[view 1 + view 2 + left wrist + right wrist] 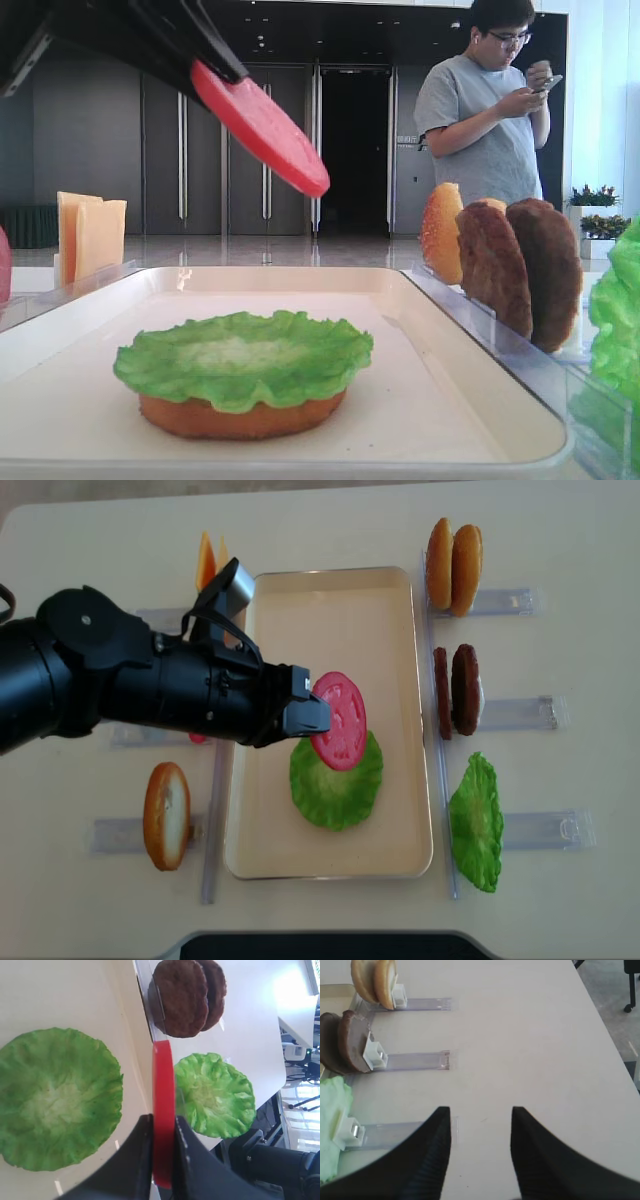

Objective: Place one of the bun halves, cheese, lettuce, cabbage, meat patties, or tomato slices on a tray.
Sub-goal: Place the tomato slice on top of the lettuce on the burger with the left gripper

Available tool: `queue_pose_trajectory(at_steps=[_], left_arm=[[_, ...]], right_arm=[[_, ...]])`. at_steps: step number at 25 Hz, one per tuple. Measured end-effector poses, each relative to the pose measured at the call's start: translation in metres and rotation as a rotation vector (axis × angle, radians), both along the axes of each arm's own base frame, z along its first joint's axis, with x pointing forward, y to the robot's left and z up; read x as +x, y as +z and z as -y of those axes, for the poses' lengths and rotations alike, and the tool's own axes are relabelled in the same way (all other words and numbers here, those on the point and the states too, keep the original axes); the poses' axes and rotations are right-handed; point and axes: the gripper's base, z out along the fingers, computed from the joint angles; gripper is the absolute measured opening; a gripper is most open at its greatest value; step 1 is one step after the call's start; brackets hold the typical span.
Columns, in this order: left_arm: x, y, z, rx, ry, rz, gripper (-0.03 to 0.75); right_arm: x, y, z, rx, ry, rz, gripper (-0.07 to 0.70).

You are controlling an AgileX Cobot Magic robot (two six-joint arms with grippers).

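Observation:
My left gripper (310,712) is shut on the edge of a red tomato slice (340,720), pinched between both fingers (142,1150). The slice (262,125) hangs tilted in the air over the cream tray (330,610), just above the lettuce (335,780). That lettuce (243,358) lies on a flat bun half (240,418) in the tray's near part. My right gripper (481,1125) is open over bare table, with nothing between its fingers.
Clear racks to the right of the tray hold two bun halves (453,565), two meat patties (458,690) and a second green leaf (475,820), lettuce or cabbage I cannot tell. On the left stand cheese (207,560) and another bun half (166,815). A person (490,110) stands behind.

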Motion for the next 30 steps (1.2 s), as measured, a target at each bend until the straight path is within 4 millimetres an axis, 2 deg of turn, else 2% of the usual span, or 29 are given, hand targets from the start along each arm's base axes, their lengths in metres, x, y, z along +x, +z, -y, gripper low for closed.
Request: queue_pose_trajectory(at_steps=[9,12,18,23,26,30], left_arm=[[0.002,-0.025,0.004,0.006,-0.051,-0.006,0.062],[0.002,-0.027,0.004,-0.005,-0.057,0.006,0.062],[0.007,-0.029,-0.01,-0.107,0.0,-0.008,0.062],[-0.005,-0.047,-0.03,-0.186,0.033,-0.055,0.062],[-0.015,-0.054,-0.033,-0.209,0.013,-0.057,0.062],[-0.017,-0.058,-0.031,-0.226,-0.024,-0.058,0.062]], right_arm=[[0.0,0.0,0.0,0.0,0.007,0.0,0.307],[0.0,0.0,0.0,0.0,0.007,0.0,0.307],[0.0,0.0,0.0,0.0,0.007,0.0,0.307],[0.0,0.0,0.0,0.0,0.007,0.0,0.307],[0.0,0.0,0.0,0.0,0.007,0.0,0.307],[0.0,0.0,0.0,0.0,0.007,0.0,0.307]])
